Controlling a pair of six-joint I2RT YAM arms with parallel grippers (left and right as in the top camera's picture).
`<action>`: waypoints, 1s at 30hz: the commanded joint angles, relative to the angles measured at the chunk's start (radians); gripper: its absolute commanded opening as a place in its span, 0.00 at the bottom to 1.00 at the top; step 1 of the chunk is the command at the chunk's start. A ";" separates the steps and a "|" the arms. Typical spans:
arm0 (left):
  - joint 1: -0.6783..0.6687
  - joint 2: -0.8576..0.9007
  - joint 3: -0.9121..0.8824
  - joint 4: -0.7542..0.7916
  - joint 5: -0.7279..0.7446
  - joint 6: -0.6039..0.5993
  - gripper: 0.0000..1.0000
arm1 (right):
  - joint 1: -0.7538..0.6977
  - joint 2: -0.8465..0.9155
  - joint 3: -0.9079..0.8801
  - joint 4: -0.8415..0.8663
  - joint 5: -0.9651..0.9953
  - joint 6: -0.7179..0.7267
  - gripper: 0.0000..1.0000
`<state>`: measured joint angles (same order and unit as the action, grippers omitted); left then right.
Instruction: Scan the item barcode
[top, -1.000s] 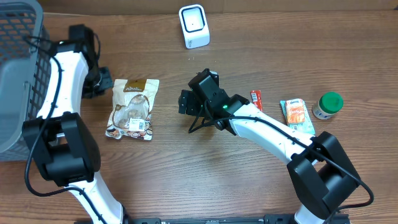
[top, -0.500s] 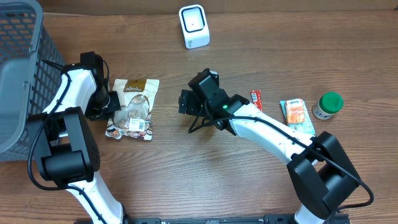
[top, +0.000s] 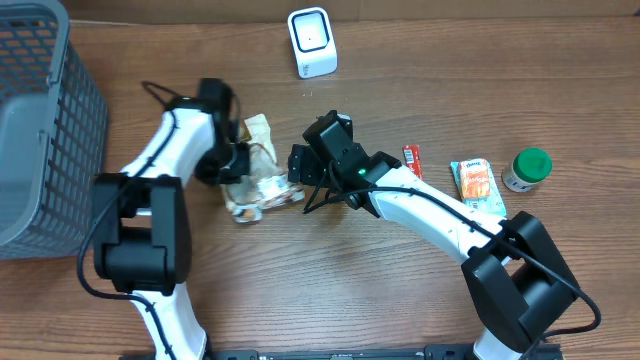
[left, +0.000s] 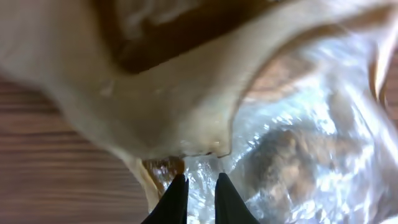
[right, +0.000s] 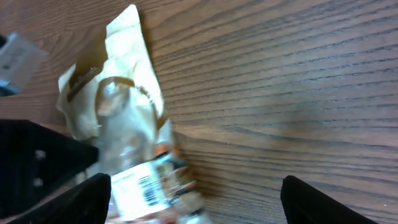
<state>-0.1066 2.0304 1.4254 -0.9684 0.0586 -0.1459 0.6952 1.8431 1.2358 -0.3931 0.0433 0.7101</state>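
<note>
The left gripper (top: 233, 160), jaws almost closed, pushes the crumpled snack bag (top: 258, 180) at its left edge. The right gripper (top: 298, 168) stands wide apart and empty just right of the bag.

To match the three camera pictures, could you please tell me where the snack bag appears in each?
Overhead: the snack bag is crumpled, left of centre, between the two arm ends.
Left wrist: the snack bag fills most of the frame, above the left fingers.
Right wrist: the snack bag is at the left, its barcode label near the bottom edge.
Shared landmark: the wooden table, visible in every view.
</note>
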 joint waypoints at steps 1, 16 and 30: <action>-0.066 0.010 -0.005 0.021 0.016 0.031 0.09 | -0.003 -0.003 0.000 -0.018 0.068 -0.003 0.88; -0.098 0.009 0.236 -0.107 -0.007 -0.015 0.08 | -0.182 -0.011 0.001 -0.066 -0.140 -0.132 0.88; -0.056 0.010 0.133 0.037 -0.240 -0.200 0.04 | -0.196 0.035 0.000 0.092 -0.270 -0.308 0.67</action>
<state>-0.1600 2.0350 1.5936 -0.9504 -0.1448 -0.3134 0.4885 1.8511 1.2358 -0.3206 -0.2077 0.4278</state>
